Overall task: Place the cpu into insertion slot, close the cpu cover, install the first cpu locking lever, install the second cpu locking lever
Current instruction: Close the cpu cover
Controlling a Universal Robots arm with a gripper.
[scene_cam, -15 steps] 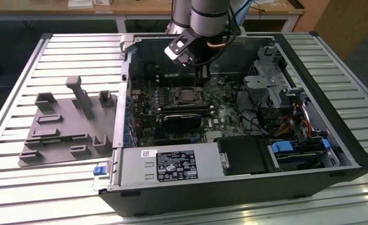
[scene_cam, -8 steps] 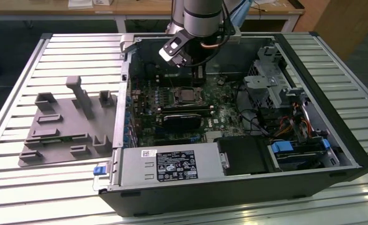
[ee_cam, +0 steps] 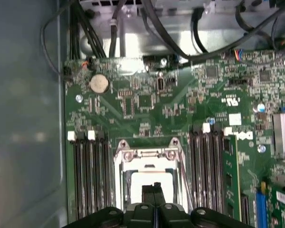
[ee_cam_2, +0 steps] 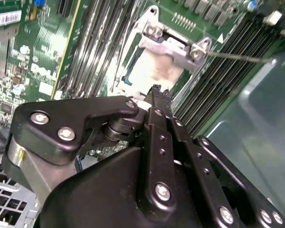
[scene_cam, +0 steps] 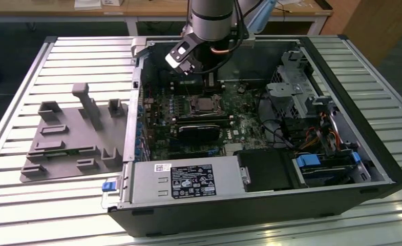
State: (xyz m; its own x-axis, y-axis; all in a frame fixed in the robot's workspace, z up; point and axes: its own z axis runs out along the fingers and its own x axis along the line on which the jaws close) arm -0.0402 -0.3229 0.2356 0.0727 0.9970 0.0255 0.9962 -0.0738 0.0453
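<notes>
Just beneath closed jaws, seated cpu (ee_cam: 149,179)

Silver slatted metal table (scene_cam: 37,215) spans exterior view, ribs running 9 to 3 o'clock. Bright glare (scene_cam: 276,237) on slats at 6 o'clock. Wooden desk (scene_cam: 153,7) on white legs (scene_cam: 129,25) at 12 o'clock. Dark floor (scene_cam: 9,36) at 10 o'clock. Brown wooden panel (scene_cam: 364,25) at 1 o'clock.

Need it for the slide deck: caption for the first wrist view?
Shut gripper poised at the cpu, cpu cover down over it, green motherboard around.
</notes>
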